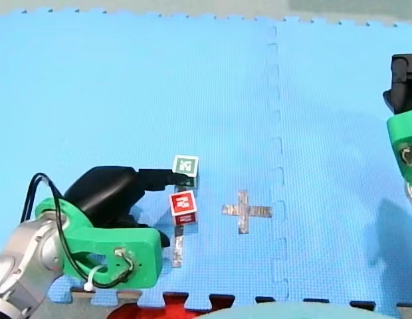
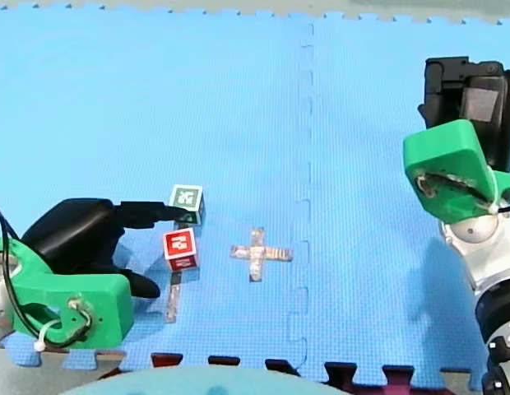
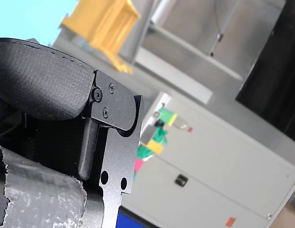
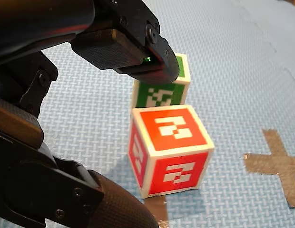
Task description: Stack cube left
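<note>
The left robot hand [image 1: 109,199] is well to the left of the tape cross [image 1: 244,211], released and holding nothing. The red cube [image 1: 183,206] stands on the blue foam mat [image 1: 126,80] just left of the cross, inside the hand's reach. The green cube [image 1: 186,166] stands just beyond the red one, up and left of the cross; whether the two touch I cannot tell. In the second wrist view one finger [image 4: 123,47] reaches over the green cube's top, while a lower finger [image 4: 107,206] lies close to the red cube's near corner, and neither presses on red. The step looks to be taking hold of red in order to set it on green. Done well, the upper finger would draw back off green first, so that closing does not shove it. The hand should then pinch red on opposite flat faces and lift it straight up before carrying it across. The right robot hand [image 2: 467,86] is raised far right of the cross; it is holding nothing, but whether it is open or closed I cannot tell.
</note>
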